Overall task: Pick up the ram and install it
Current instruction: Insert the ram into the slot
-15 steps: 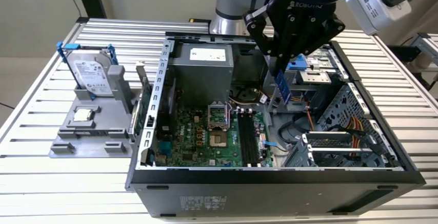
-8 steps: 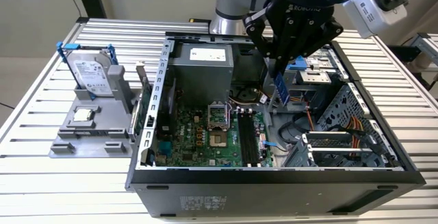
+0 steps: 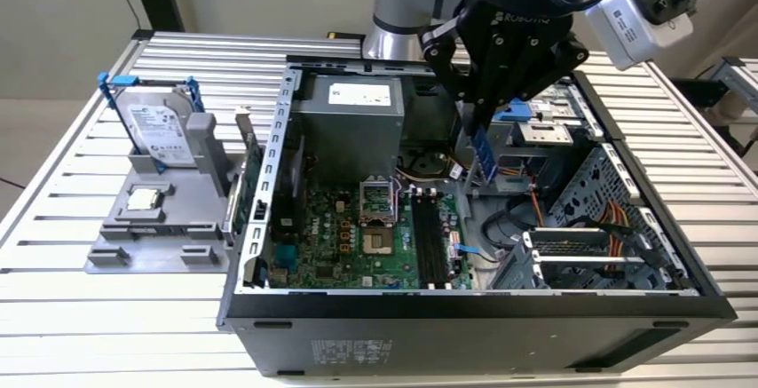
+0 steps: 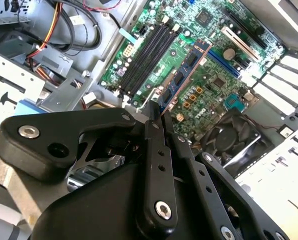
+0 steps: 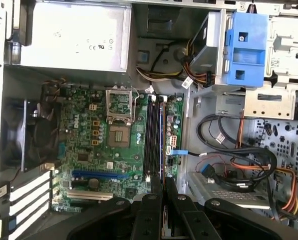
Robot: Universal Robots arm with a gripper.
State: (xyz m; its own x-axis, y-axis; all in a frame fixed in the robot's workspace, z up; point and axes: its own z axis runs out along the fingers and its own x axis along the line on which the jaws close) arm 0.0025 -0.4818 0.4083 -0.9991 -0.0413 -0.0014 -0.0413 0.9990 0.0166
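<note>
One tool (image 3: 480,129): clenched on the ram (image 3: 484,155). In the second wrist view its two fingers (image 4: 157,150) close flat on one end of the stick.
Ram: hangs on end straight below the tool, over the open case (image 3: 474,304), clear of the board (image 3: 343,241).
Slots (image 5: 153,135): below the tool and a little ahead of the stick's free end. In the first wrist view the stick appears edge-on, roughly in line with them.
Step in hand (judgement): carrying the ram in over the slots.
Doing it well (judgement): bring the long edge parallel to one slot and match the notch. Check that the end latches stand open. Keep the stick square in the grip and press evenly along its length, not at one corner. Keep clear of the cables (image 5: 238,160) beside the tool.
Counts: ram, one; tool, one; slots, four as best I can count; drive (image 3: 158,126), one; processor (image 3: 145,199), one.
Drive and processor: on a grey stand (image 3: 130,250) on the worktop (image 3: 71,335), well apart from the tool, toward the exterior view's left.
</note>
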